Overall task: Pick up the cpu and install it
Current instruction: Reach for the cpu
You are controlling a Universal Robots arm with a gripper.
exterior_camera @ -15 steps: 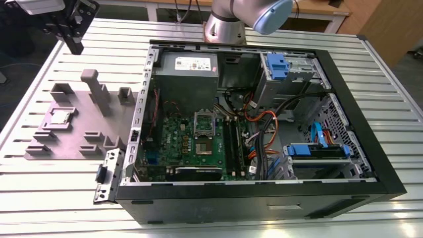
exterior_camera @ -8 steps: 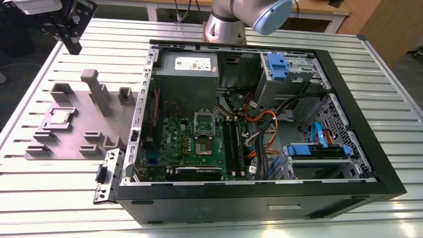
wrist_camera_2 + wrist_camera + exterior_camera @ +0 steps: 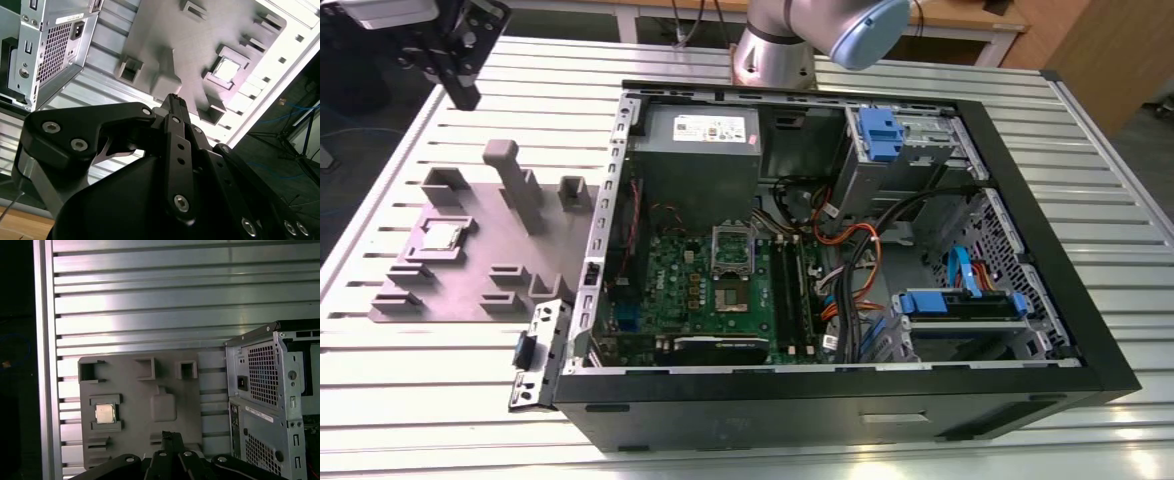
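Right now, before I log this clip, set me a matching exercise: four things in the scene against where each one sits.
Things:
1. cpu
2. gripper
3. motherboard
4. grey box with white label

Places:
a. green, lying flat inside the open case
b. in a square pocket of the grey tray
c. raised above the table, touching nothing
d. in the case's corner nearest the arm's base

Pairs: 1-b, 2-c, 3-a, 4-d.
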